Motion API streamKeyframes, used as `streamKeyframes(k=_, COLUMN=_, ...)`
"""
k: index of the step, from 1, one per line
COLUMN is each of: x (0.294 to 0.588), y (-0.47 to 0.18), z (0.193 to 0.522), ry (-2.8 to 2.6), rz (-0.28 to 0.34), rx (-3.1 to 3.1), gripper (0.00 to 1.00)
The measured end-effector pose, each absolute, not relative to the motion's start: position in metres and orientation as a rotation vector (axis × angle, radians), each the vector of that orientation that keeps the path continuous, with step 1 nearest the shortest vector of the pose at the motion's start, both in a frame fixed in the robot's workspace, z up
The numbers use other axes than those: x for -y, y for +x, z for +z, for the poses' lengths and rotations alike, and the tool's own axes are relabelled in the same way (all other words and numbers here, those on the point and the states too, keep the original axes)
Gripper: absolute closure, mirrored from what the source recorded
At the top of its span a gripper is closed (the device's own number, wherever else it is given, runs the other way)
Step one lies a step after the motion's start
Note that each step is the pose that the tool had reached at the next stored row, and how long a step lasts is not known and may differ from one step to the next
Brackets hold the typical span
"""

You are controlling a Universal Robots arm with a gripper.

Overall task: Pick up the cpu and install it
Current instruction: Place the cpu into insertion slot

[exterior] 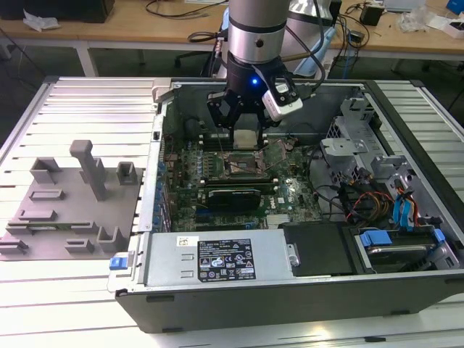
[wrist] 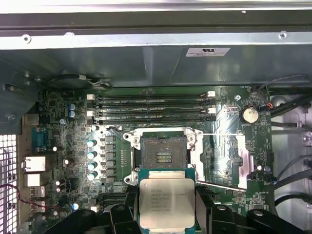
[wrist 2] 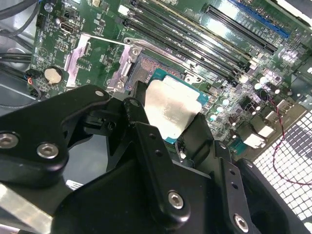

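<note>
The cpu [exterior: 245,138] is a thin square chip with a pale silvery top and a green rim. It hangs between the black fingers of my gripper [exterior: 245,133], which is shut on it. It sits a little above the green board, just off the open socket [exterior: 244,166], toward the far side of the case. In the first wrist view the cpu [wrist: 166,200] is beside the dark empty socket [wrist: 163,156], whose load plate [wrist: 222,156] is swung open. In the second wrist view the cpu [wrist 2: 170,109] partly covers the socket [wrist 2: 143,68], with black fingers [wrist 2: 139,114] on its edges.
The open computer case [exterior: 217,272] lies on a slatted metal table [exterior: 87,109]. Memory slots [wrist: 151,109], a black card [exterior: 232,197], drive cages [exterior: 362,145] and cables [exterior: 377,203] crowd the board. A grey plastic tray [exterior: 65,210] with upright blocks lies at the exterior view's left.
</note>
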State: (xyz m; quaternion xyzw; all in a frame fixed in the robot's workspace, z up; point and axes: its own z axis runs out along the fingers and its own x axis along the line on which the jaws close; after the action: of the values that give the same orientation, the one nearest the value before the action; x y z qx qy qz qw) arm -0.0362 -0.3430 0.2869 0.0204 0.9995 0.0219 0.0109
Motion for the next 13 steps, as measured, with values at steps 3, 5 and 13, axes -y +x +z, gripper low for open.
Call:
streamKeyframes(k=3, x=0.3429, y=-0.0363, z=0.2868, ry=0.155, rz=0.067, rx=-3.114, gripper=0.45)
streamKeyframes(k=5, x=0.3429, y=-0.0363, z=0.2868, ry=0.212, rz=0.066, rx=-3.110, gripper=0.45)
streamKeyframes(k=13, x=0.3429, y=-0.0363, z=0.2868, ry=0.435, rz=0.064, rx=-3.083, gripper=0.45)
